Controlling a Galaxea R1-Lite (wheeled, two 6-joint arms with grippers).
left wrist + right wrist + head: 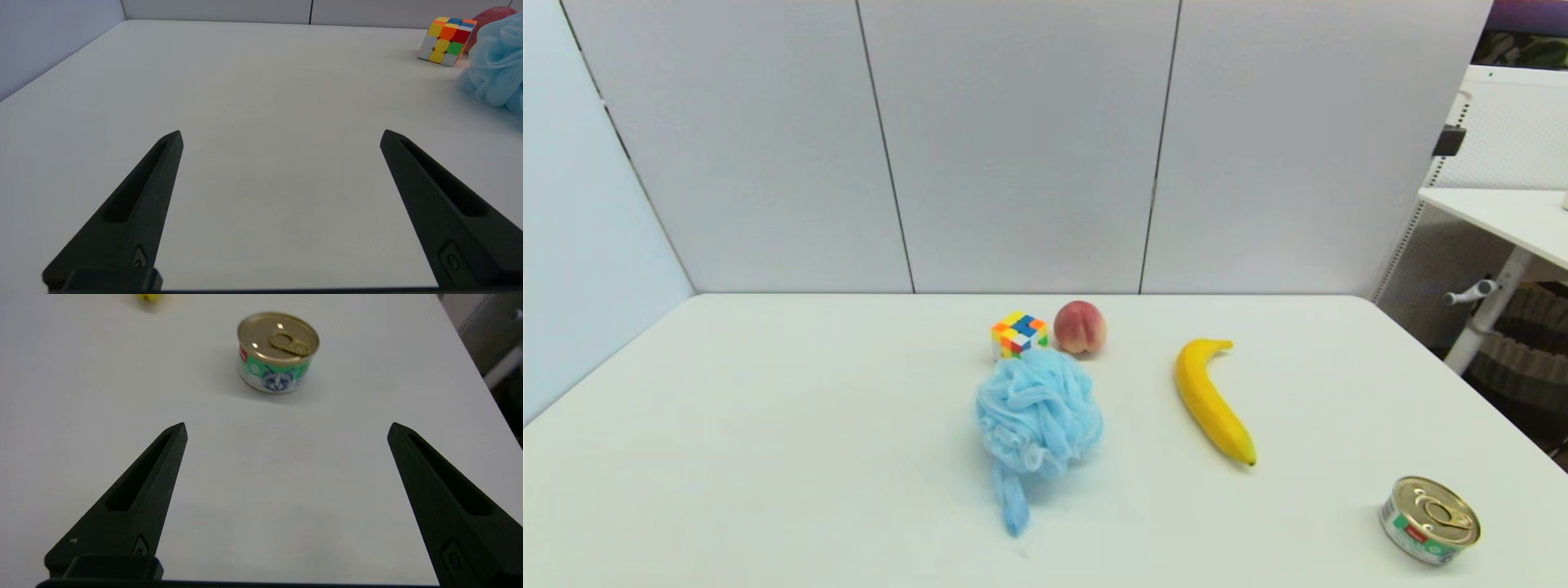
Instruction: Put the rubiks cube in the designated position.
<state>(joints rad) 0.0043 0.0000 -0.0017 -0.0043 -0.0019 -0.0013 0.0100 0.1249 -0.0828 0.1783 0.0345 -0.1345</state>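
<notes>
The rubiks cube [1018, 334] rests on the white table near the back middle, just left of a peach and right behind a blue bath sponge. The left wrist view also catches the rubiks cube [446, 41], far ahead of the fingers and off to one side. My left gripper [281, 136] is open over bare tabletop, nothing between its fingers. My right gripper [287, 428] is open too, low over the table a short way before a tin can. Neither arm shows in the head view. The designated position carries no mark that I can pick out.
A peach [1080, 327] sits beside the cube, and a blue mesh bath sponge [1037, 416] lies in front of both. A banana [1211, 400] lies to the right of them. A pull-tab tin can [1429, 519] stands near the front right corner. Grey panels wall the table's back and left.
</notes>
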